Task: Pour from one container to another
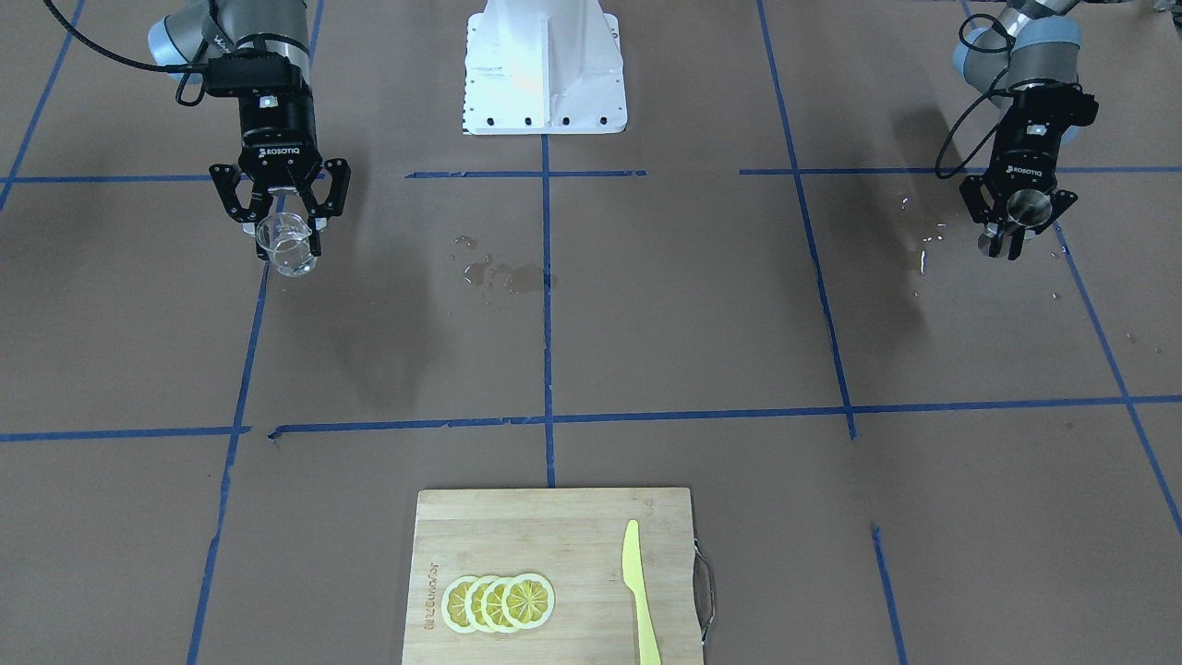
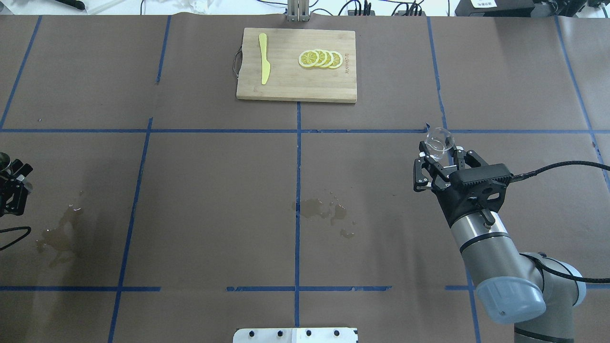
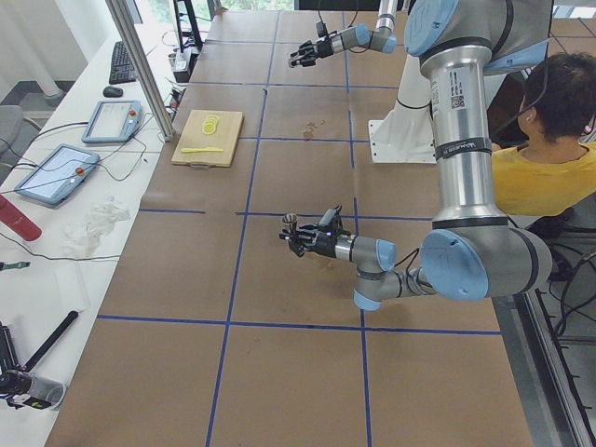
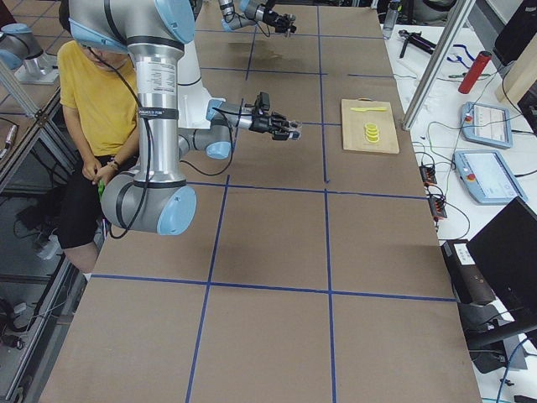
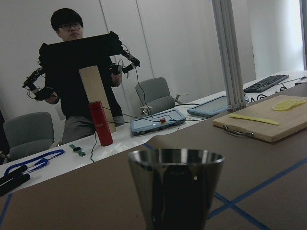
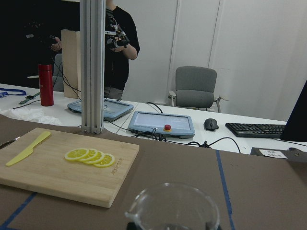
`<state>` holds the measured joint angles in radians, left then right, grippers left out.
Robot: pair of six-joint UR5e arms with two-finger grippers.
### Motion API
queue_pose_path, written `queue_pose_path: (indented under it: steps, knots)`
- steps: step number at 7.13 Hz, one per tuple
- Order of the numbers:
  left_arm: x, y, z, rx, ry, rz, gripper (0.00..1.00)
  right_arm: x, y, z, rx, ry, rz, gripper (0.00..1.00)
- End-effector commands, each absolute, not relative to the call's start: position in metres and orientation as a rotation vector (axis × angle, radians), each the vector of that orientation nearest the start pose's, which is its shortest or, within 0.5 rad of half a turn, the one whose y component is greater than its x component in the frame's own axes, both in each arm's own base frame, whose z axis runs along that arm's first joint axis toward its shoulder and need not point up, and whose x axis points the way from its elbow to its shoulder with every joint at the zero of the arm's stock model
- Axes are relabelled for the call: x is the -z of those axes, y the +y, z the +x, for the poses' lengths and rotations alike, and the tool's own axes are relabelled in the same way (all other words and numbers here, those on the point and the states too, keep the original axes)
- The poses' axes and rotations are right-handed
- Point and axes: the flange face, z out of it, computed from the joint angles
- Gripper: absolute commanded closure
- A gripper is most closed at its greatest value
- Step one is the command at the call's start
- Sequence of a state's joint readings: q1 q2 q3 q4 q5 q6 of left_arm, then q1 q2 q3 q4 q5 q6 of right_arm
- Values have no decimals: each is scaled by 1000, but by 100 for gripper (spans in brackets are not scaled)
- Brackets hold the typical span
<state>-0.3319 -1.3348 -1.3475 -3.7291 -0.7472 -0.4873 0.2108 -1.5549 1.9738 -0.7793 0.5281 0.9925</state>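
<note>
Right gripper: closed around the glass cup, upright above the table, nearer the robot than the cutting board, off its right end.
Left gripper: closed around the jigger, upright, far off the board's left end.
Cutting board: carries lemon slices, yellow knife.

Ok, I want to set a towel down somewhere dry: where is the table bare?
Bare and dry: the stretch between the cutting board and the middle puddle. Wet near the left gripper too. The board holds knife and lemon slices.
</note>
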Motion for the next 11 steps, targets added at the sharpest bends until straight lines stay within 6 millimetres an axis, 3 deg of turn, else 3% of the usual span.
queue_pose_path:
  steps: [1,3,5,7,8,10,11]
  knots:
    - [-646,-289,231,253,924,1378,100,-347,-307,-390,-328,-663,1239,100]
    - [-663,-278,242,301,887,1361,100,-349,-307,-392,-324,-660,1238,100]
    - [-661,-274,261,283,830,1363,100,-350,-307,-393,-316,-667,1228,100]
    - [-658,-275,268,334,737,1404,100,-351,-307,-394,-314,-664,1227,100]
    - [-647,-263,310,391,749,1418,100,-352,-307,-393,-314,-664,1227,100]
    - [-650,-251,307,296,675,1448,100,-351,-306,-393,-310,-673,1220,100]
    - [-659,-249,290,266,651,1453,100,-349,-306,-392,-313,-678,1220,100]
